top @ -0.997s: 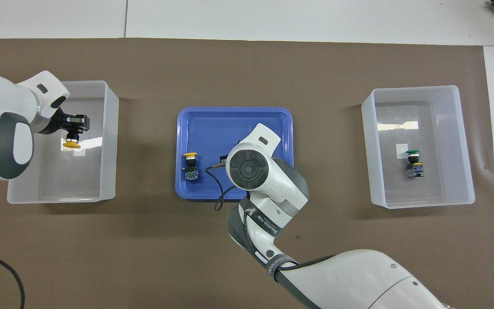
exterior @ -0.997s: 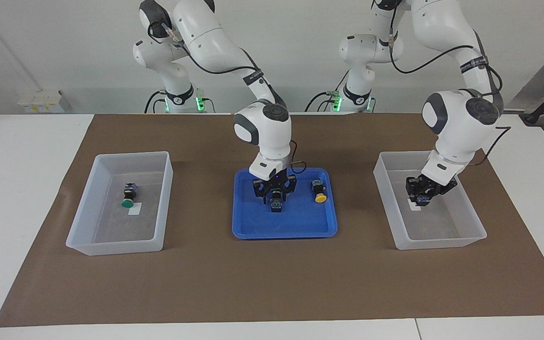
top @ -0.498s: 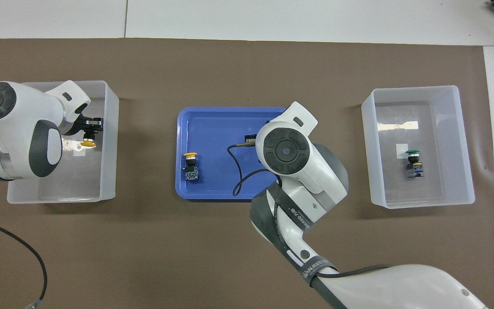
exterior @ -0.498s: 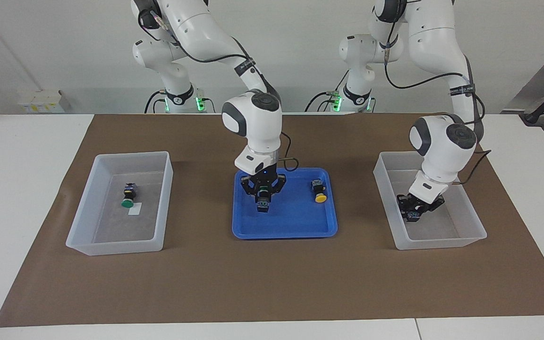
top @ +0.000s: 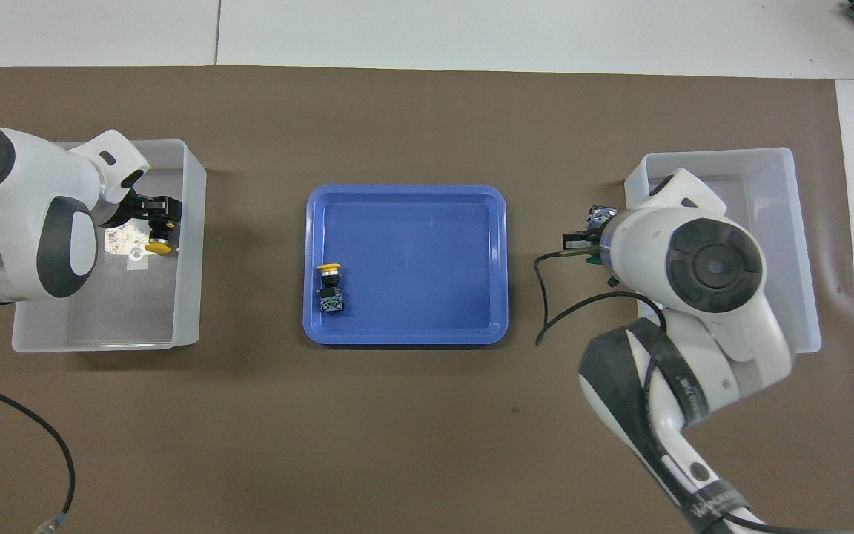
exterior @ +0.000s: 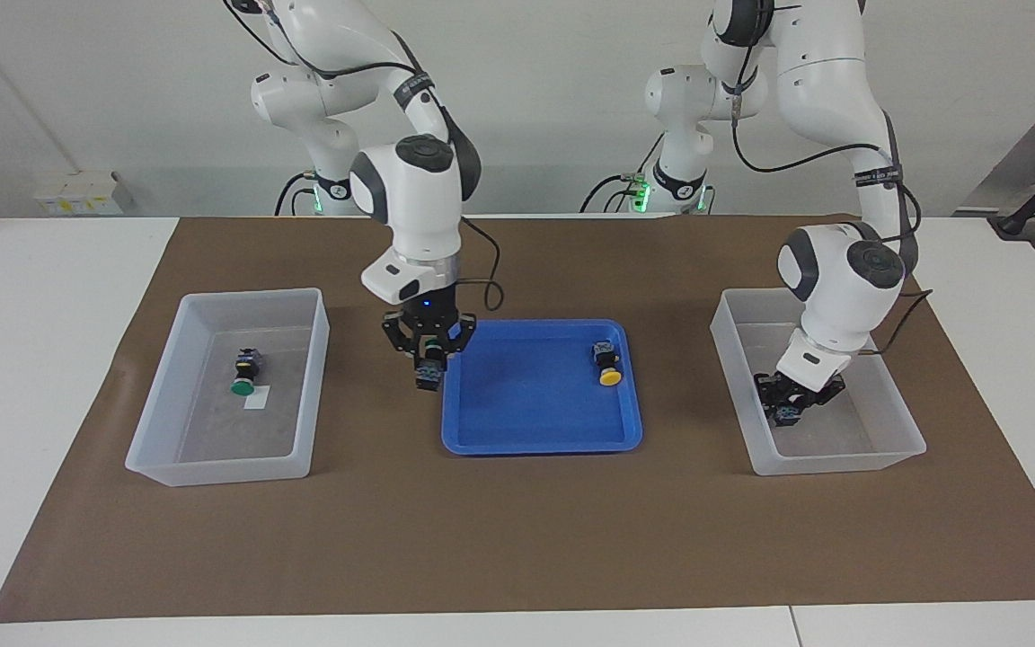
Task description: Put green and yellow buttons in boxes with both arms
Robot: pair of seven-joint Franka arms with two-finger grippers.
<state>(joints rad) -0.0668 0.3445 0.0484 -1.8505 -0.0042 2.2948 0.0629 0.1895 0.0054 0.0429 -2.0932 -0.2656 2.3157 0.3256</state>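
This looks like a robot lab. Two white robot arms (exterior: 410, 180) stand bolted at one end of a white table (exterior: 41, 296), with black cables and little green lights at their bases. A brown mat (exterior: 517, 521) covers the table. The wall (exterior: 553, 81) is plain and bare, like a test room.

- Arms (exterior: 410, 193): glossy white plastic shells, dark grey matt joint caps, black rubbery cables.
- Grippers: left (exterior: 791, 402), right (exterior: 428, 346), matt black, look like plastic or metal.
- Tray (exterior: 482, 438): blue plastic, smooth, slight sheen.
- Boxes (exterior: 178, 463) (exterior: 908, 442): translucent whitish plastic, smooth, floors show glare.
- Mat (exterior: 517, 530): brown, matt, paper-like, faint creases.
- Table (exterior: 41, 279): white, smooth, matt.
- Buttons (exterior: 608, 363): plastic bodies, smooth yellow cap; another green-capped (exterior: 244, 372).
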